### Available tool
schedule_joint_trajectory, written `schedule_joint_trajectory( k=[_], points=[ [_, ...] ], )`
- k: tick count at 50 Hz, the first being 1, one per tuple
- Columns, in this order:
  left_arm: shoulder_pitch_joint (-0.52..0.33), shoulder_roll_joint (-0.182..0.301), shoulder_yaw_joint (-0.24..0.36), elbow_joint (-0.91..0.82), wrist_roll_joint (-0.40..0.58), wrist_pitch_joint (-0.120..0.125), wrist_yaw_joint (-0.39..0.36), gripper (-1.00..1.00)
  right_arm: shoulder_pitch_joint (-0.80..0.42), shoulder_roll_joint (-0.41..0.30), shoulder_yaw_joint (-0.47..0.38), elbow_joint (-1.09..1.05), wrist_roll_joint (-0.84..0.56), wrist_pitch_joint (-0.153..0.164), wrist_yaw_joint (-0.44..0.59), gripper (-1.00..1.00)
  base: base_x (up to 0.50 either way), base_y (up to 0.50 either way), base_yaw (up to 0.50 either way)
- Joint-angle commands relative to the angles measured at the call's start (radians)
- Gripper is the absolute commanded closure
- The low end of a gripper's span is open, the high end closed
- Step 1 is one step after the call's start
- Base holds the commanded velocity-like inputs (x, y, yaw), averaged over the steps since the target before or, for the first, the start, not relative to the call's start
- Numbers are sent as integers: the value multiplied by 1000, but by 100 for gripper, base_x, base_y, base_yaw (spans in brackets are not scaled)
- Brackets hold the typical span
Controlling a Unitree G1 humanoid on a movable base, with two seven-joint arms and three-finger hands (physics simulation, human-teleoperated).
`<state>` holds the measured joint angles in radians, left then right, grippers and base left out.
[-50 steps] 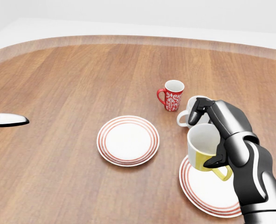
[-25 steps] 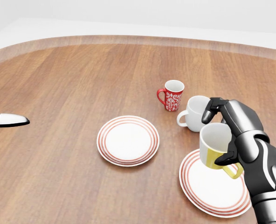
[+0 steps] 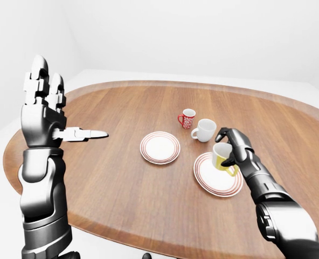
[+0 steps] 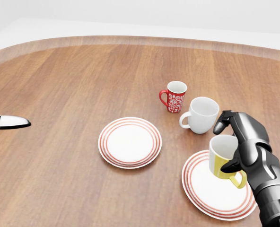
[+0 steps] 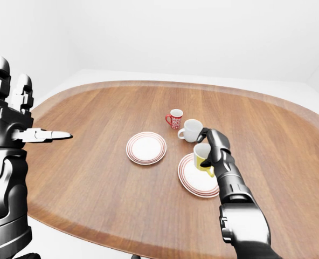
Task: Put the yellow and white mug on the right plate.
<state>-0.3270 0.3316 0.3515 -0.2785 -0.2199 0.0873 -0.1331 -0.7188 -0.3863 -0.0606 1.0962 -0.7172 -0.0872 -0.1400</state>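
**Mug held over the right plate**

Right hand (image 4: 234, 142): dark metal fingers clenched round the yellow and white ceramic mug (image 4: 223, 156), one over the rim side, one under near the yellow handle. The mug sits at lower right of the head view, above the right-hand white plate with red rings (image 4: 201, 191); whether its base touches the plate cannot be told, as the hand hides part of it.

Left hand (image 3: 41, 110): raised at the left of the left-eye view, fingers spread and straight, holding nothing.

Also on the round wooden table (image 4: 74, 80): second red-ringed white plate (image 4: 129, 142) at centre; red patterned mug (image 4: 174, 96); plain white mug (image 4: 200, 115) just beside it.
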Motion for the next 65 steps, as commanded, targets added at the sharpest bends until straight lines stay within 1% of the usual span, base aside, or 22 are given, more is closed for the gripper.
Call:
schedule_joint_trajectory(
  k=[1,14,31,38,65],
  points=[
    [3,-1,0,-6,1,0,-1,-100,-43,-10,18,156,39,0,-91,100,0,0,0],
    [5,-4,-2,-3,4,0,-2,-100,-30,-19,15,197,38,0,-117,100,0,0,0],
    [2,-3,-1,-2,4,0,-2,-100,-7,-13,-2,238,54,0,-150,100,0,0,0],
    [4,-4,-2,-2,5,0,-2,-100,5,-9,-22,242,93,0,-127,100,0,0,0],
    [6,-6,-3,-4,10,0,-4,-100,25,20,-43,261,131,0,-149,100,0,0,0]
  ],
)
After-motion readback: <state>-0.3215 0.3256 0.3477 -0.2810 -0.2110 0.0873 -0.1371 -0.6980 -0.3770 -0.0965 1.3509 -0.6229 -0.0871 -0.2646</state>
